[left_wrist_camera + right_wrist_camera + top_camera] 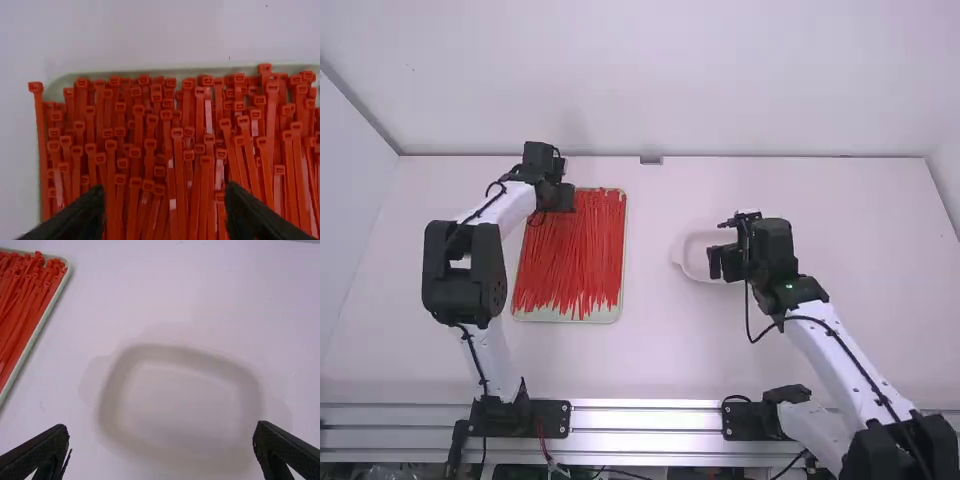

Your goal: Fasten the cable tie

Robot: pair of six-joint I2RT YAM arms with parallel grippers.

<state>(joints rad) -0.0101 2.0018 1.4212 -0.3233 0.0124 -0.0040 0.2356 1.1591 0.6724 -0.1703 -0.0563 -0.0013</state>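
1. Left jaws: released and empty, poised over the head ends of the orange cable ties heaped in the pale green tray. Their long axes follow the tray's length.
2. Right jaws: released and empty, above an empty white dish, well right of the tray.
3. The left arm is clearly nearer the ties.

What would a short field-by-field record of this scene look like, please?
ties: orange, many, lying side by side on tray
tray: pale green, on table, left of dish in high view
dish: white, on table
left gripper: over ties at tray's far end, jaws open
right gripper: over dish, jaws open, holding nothing
task state: no tie picked up yet
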